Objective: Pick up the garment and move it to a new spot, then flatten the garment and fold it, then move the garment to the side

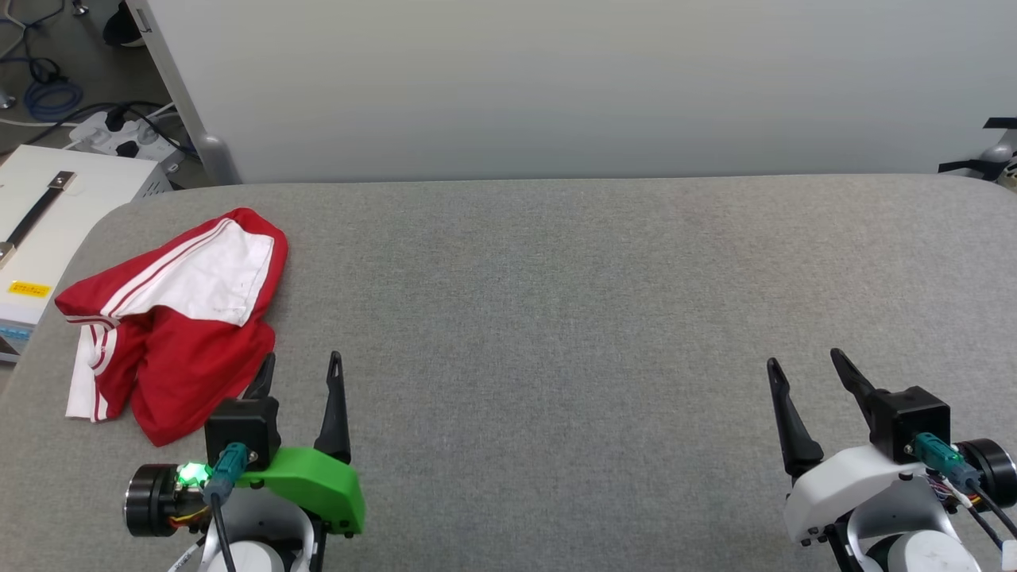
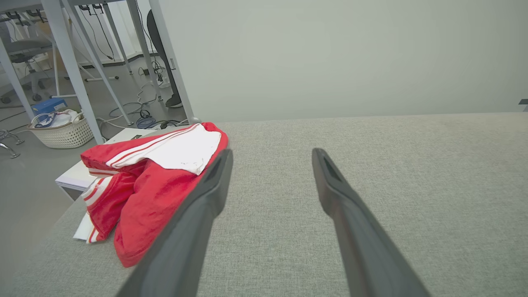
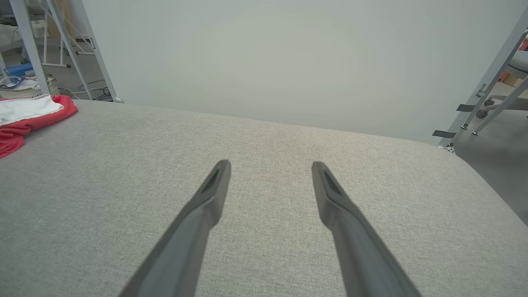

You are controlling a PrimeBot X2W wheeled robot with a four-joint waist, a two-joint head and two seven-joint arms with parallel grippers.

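In the head view, the crumpled red jersey garment with white sleeves was seen heaped at the far left corner of the grey fabric-covered surface. The green-mounted left gripper was spread open and empty just beside the heap's near edge. The white-mounted right gripper, likewise open and empty, was well apart from it.

In the left wrist view, the garment lay beside 1 finger, outside the gap. It was judged that the pick would be best served by shifting this gripper over a thick fold, so that only cloth was pinched.

In the right wrist view, the garment was seen far off at the left edge.
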